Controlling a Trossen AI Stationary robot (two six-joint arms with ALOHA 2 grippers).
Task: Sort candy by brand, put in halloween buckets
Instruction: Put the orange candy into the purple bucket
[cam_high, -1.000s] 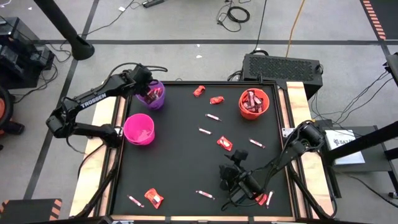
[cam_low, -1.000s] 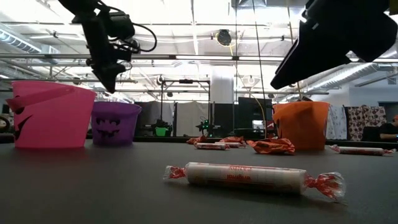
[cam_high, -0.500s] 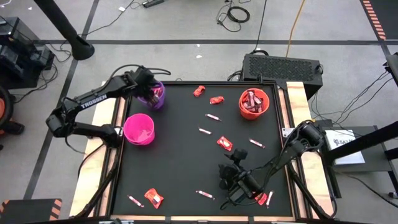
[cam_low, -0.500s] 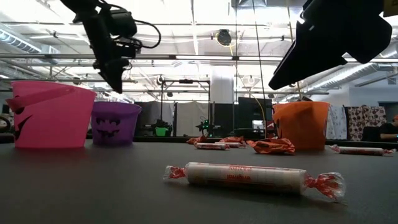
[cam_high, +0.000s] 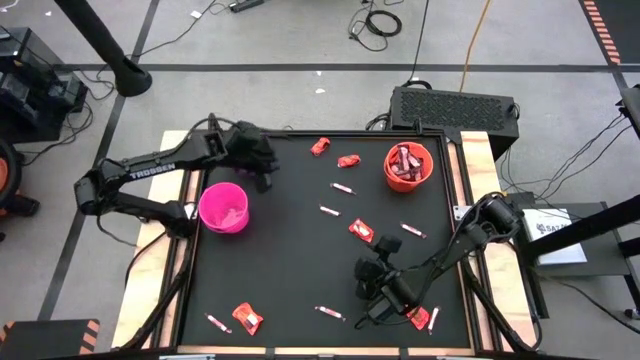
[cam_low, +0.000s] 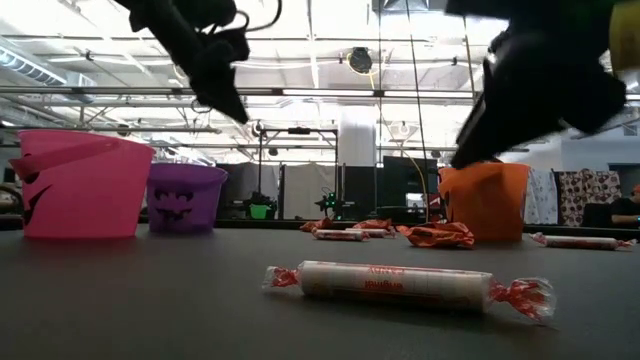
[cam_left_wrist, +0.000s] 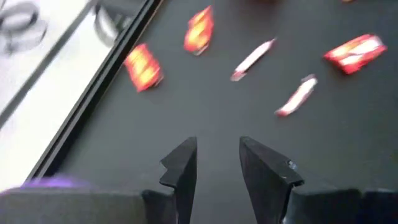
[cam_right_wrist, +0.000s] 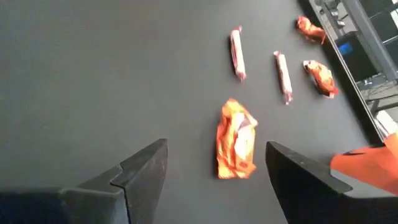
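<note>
Wrapped candy lies scattered on the black table: orange-red packets such as one mid-table (cam_high: 361, 230) (cam_right_wrist: 236, 146), and thin sticks (cam_high: 329, 210) (cam_low: 390, 283). The pink bucket (cam_high: 222, 207) stands at the left. The orange bucket (cam_high: 408, 166) at the far right holds dark bars. The purple bucket (cam_low: 185, 198) is hidden under my left arm in the high view. My left gripper (cam_high: 262, 168) (cam_left_wrist: 217, 165) hangs open and empty just right of that bucket. My right gripper (cam_high: 383, 255) (cam_right_wrist: 216, 145) is open above the table, near side of the mid-table packet.
More packets lie at the far edge (cam_high: 320, 146) (cam_high: 348, 160) and near edge (cam_high: 246, 317) (cam_high: 418, 318), with sticks between (cam_high: 412, 230) (cam_high: 330, 312). A raised rim borders the table (cam_high: 455, 250). Bare black surface lies at the centre left.
My left gripper has swung from over the purple bucket toward the table's right and a little nearer, rising in the low view. My right gripper has shifted slightly and sits a bit lower in the low view. No candy on the table has moved.
</note>
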